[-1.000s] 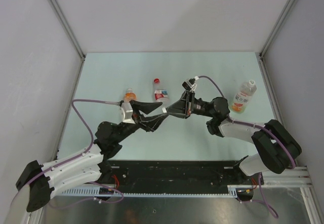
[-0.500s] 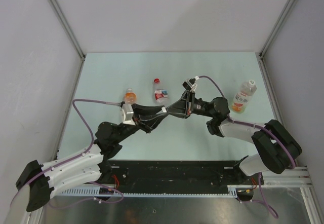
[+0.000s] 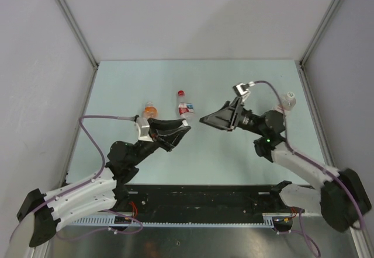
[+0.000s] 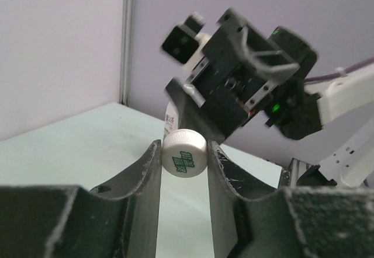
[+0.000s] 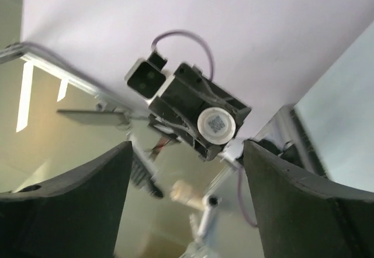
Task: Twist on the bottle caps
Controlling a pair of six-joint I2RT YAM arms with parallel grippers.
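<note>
From above, the two arms no longer meet over the middle of the desk [image 3: 234, 77]. A moment ago their tips touched just in front of the red-capped bottle [image 3: 184, 107]. Now the right pincer [image 3: 205, 119] has drawn back to the right and lifted, leaving a clear gap between it and the left pincer [image 3: 184, 129]. The left pincer has hardly moved and points toward the right one, but what it grips is too small to tell from up here. The orange bottle [image 3: 150, 110] stands just behind the left wrist, and the red-capped bottle stands beside it, both where they were. The white-label bottle [image 3: 289, 100] is now mostly hidden behind the right arm, with only its top showing.

From the left wrist, the jaws are drawn narrow around a white cap [image 4: 184, 153] with green print on its face. It is pinched on its rim between the two fingers [image 4: 143, 176] near their tips and held up off the desk. The right arm's dark wrist looms blurred beyond it.

From the right wrist, the jaws stand wide apart with nothing between them. Through the gap the left pincer faces back, the white cap showing at its tip.
</note>
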